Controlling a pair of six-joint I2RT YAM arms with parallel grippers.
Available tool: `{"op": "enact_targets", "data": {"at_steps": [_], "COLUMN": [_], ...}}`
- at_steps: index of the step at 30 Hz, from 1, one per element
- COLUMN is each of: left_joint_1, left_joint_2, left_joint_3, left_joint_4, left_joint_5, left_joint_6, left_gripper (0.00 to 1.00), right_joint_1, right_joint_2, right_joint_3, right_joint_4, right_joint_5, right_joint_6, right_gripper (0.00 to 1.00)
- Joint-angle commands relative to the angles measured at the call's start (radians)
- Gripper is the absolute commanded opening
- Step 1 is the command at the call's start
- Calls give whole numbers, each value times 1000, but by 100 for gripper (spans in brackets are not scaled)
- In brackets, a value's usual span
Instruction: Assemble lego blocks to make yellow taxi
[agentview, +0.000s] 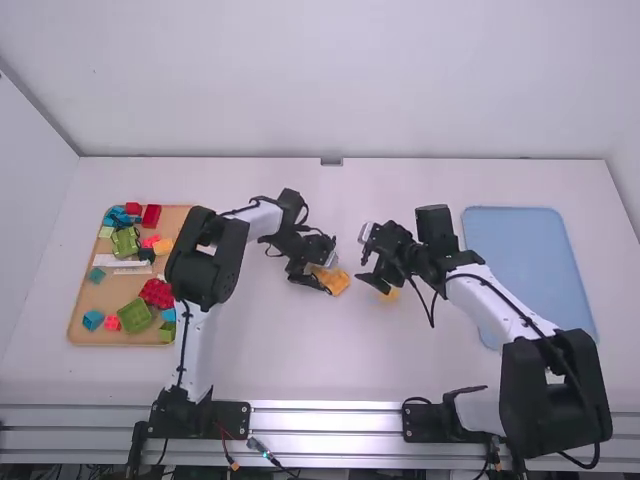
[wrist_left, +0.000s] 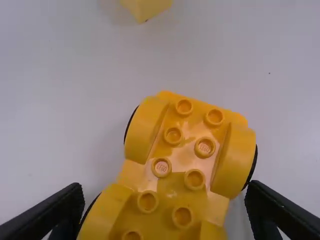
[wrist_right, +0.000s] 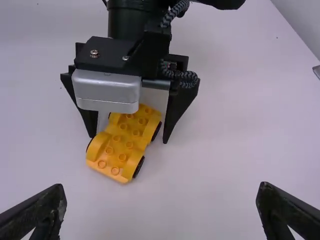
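Note:
My left gripper (agentview: 322, 268) stands open over the yellow car base (agentview: 334, 281), right of the tray. In the left wrist view the fingers of my left gripper (wrist_left: 164, 205) flank the studded car base (wrist_left: 172, 167) with gaps on both sides; its four wheel arches and dark wheels show. The right wrist view also has the car base (wrist_right: 122, 144) beneath the left gripper. Just right of it, my right gripper (agentview: 366, 261) is open, its fingers (wrist_right: 50, 205) wide apart with nothing between them. A small yellow block (agentview: 390, 295) lies beside the right gripper, also a yellow block (wrist_left: 146, 7) in the left wrist view.
A wooden tray (agentview: 80, 325) with red, green, blue and other loose blocks lies at the left, close by the left arm. A blue mat (agentview: 530, 250) lies at the right, partly under the right arm.

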Motion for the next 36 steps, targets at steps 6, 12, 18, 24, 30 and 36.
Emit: {"op": "enact_targets", "data": {"at_steps": [6,12,18,24,30,36], "left_joint_1": [-3,-3,-3,-3,8,50], "left_joint_2": [18,18,0,-90,-241,-268], "left_joint_3": [-43,-111,-200,-349,-558,-680], "left_joint_4": [-11,63,227,453,676,841], "left_joint_5": [17,93,150,99,1,-36], "left_joint_6": [-35,-126,-306,-492,-582,-699], "left_gripper": [73,68,67,67,65,65], "right_joint_1": [0,0,0,-26,-53,-75], "right_joint_2": [-5,-5,-5,-5,-5,-5], "right_joint_3": [-10,-10,-10,-10,-10,-10], "right_joint_4": [-6,-6,-24,-32,-32,-47], "right_joint_5": [-13,-13,-12,-17,-59,-95], "right_joint_6": [3,3,0,0,-1,-2], "right_gripper": [99,99,99,99,99,99]}}
